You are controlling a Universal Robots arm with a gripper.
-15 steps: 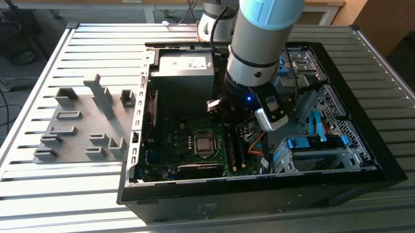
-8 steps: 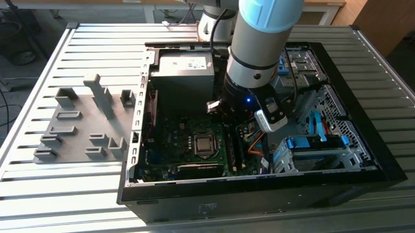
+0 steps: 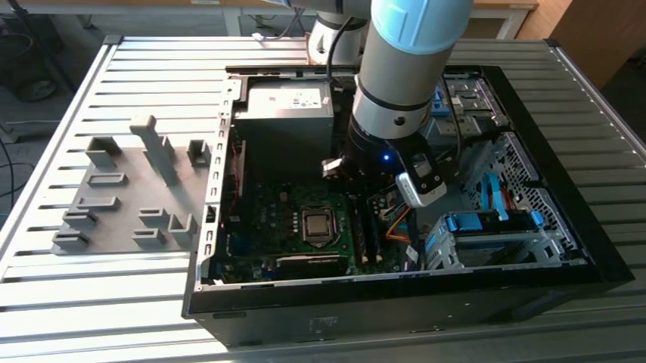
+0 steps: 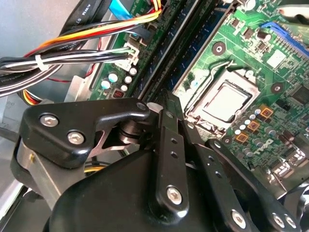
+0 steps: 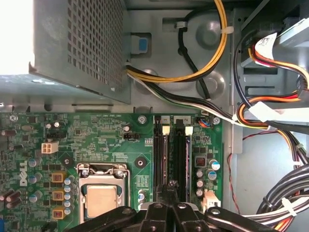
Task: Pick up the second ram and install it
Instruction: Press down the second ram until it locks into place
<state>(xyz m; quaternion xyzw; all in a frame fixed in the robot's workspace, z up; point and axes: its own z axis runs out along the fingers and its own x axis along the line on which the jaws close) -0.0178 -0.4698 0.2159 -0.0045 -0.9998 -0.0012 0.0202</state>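
Two memory slots (image 5: 171, 154) lie under my tool (image 5: 166, 208), its fingers drawn narrow and pressing the second ram (image 5: 179, 157), seated at three o'clock of the processor socket (image 5: 101, 191), so I push straight down, evenly.

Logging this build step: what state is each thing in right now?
Case: side open, lying on the table.
RAM sticks: two standing in the board's slots.
CPU socket: latched, no cooler on it.
Grey fixture: its slots hold nothing.
Gripper: down inside the case, at the RAM slots.
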